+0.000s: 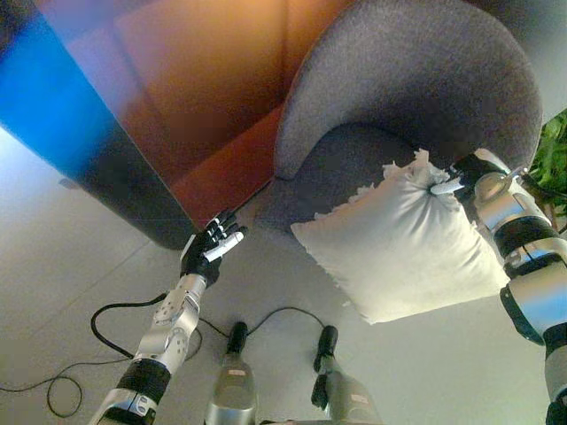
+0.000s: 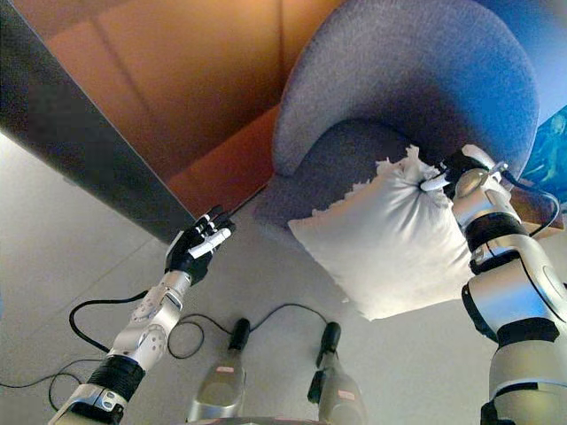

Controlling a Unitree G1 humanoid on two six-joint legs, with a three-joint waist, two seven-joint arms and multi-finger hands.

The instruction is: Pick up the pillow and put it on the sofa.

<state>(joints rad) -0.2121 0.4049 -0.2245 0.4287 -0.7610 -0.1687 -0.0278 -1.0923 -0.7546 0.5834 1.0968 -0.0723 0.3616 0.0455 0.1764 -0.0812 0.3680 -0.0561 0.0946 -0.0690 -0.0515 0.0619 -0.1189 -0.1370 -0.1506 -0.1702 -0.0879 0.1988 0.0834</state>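
Observation:
A white pillow [image 1: 403, 243] with a fringed edge hangs in front of the grey round-backed sofa chair [image 1: 416, 88], its top corner over the seat's front edge. My right hand [image 1: 461, 177] is shut on that upper corner, the cloth bunched in its fingers; it also shows in the right eye view [image 2: 447, 173]. My left hand [image 1: 211, 248] is open and empty, held over the floor left of the sofa's base, apart from the pillow.
A dark panel with an orange-brown wall [image 1: 177, 115] stands behind and left of the sofa. A green plant [image 1: 554, 155] shows at the right edge. Pale floor [image 1: 62, 266] spreads at the left.

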